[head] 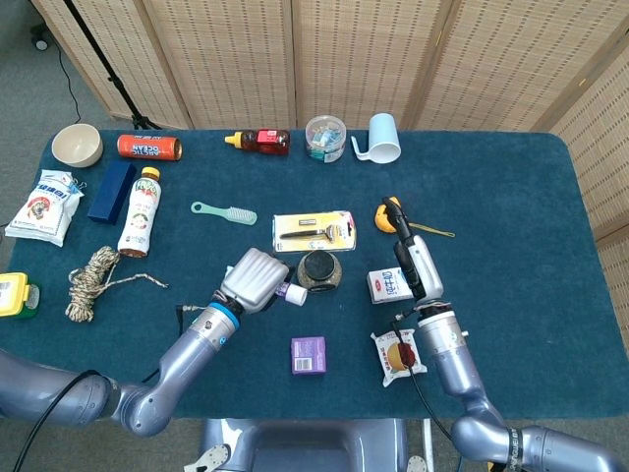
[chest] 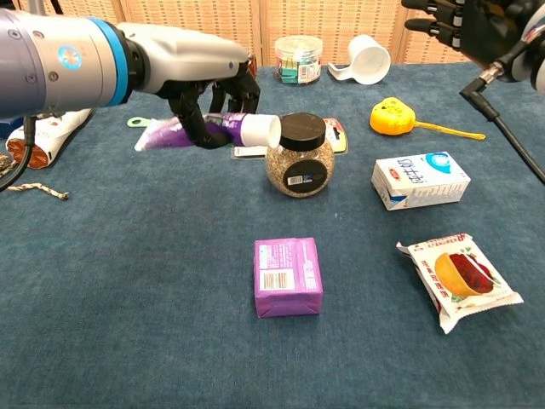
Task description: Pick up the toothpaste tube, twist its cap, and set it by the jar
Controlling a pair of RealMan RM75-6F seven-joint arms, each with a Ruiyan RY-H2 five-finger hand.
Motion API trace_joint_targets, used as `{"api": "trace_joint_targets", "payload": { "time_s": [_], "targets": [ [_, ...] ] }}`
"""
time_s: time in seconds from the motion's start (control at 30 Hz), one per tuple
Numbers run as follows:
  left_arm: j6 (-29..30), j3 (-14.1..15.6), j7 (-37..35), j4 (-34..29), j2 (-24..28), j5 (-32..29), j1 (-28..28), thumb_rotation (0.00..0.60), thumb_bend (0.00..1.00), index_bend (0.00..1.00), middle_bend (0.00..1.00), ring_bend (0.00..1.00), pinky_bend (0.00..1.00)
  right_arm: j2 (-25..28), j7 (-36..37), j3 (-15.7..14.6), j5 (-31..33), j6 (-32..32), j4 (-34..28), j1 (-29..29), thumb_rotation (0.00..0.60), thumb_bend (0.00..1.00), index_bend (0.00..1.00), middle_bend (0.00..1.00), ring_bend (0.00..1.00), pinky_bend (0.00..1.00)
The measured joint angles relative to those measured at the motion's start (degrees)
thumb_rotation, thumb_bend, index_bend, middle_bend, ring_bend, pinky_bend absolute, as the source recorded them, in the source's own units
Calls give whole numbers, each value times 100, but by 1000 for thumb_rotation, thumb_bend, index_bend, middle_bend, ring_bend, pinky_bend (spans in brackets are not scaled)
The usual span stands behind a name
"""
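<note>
Left hand (chest: 209, 98) wraps purple toothpaste tube (chest: 183, 132) mid-body, white cap (chest: 262, 129) toward jar (chest: 299, 155). Tube soft, light; squeezes easily, so grip gently. Right hand (chest: 464, 21) spread, empty.

One toothpaste tube (chest: 213, 129); two jars — a dark-lidded jar (head: 318, 268) mid-table and a clear tub (head: 325, 138) at the far edge; three bottles — a juice bottle (head: 139, 210) on the left, a red can-shaped one (head: 149, 147) at the far left, a syrup bottle (head: 259, 141) far centre; one bowl (head: 77, 145); one mug (head: 380, 138); one green brush (head: 224, 211); one rope coil (head: 91, 281); one tape measure (head: 390, 214); one purple box (head: 309, 354) nearest; one carton (chest: 420, 180) on the right; one snack packet (chest: 457, 280) near right; one razor pack (head: 313, 231); two hands — left hand (head: 256, 280), right hand (head: 412, 265).
</note>
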Motion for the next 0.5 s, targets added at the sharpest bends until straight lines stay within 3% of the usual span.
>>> {"api": "trace_joint_targets", "payload": {
  "time_s": [0.1, 0.5],
  "targets": [
    [-50, 22, 20, -10, -7, -60, 6, 600, 518, 350, 294, 227, 524, 51, 16, 10, 6, 13, 16, -6, 0, 0, 0, 0, 0, 0],
    [-52, 19, -169, -256, 210, 56, 154, 600, 505, 199, 183, 113, 405, 277, -8, -23, -68, 70, 74, -45, 0, 0, 0, 0, 0, 0]
  ]
}}
